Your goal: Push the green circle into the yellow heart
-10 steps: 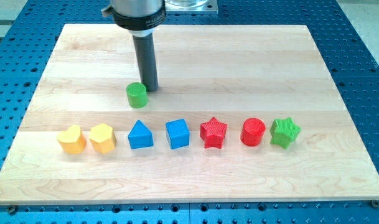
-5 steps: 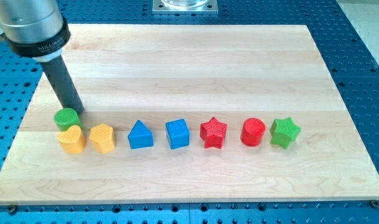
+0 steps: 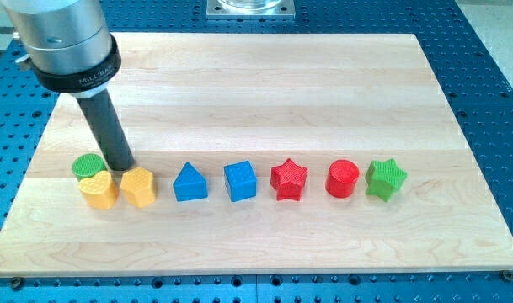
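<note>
The green circle [image 3: 88,165] sits at the view's left, touching the top edge of the yellow heart [image 3: 98,190]. My tip [image 3: 122,166] rests on the board just right of the green circle and just above the gap between the yellow heart and the yellow hexagon [image 3: 139,186]. The dark rod rises up and to the left to the arm's grey collar.
A row of blocks runs rightward along the wooden board [image 3: 323,93]: blue triangle [image 3: 189,182], blue cube [image 3: 240,181], red star [image 3: 289,179], red circle [image 3: 342,178], green star [image 3: 385,179]. A blue perforated table surrounds the board.
The green circle was pushed left and down across the board until it met the yellow heart. My tip has since moved from the circle's upper right to its right side.
</note>
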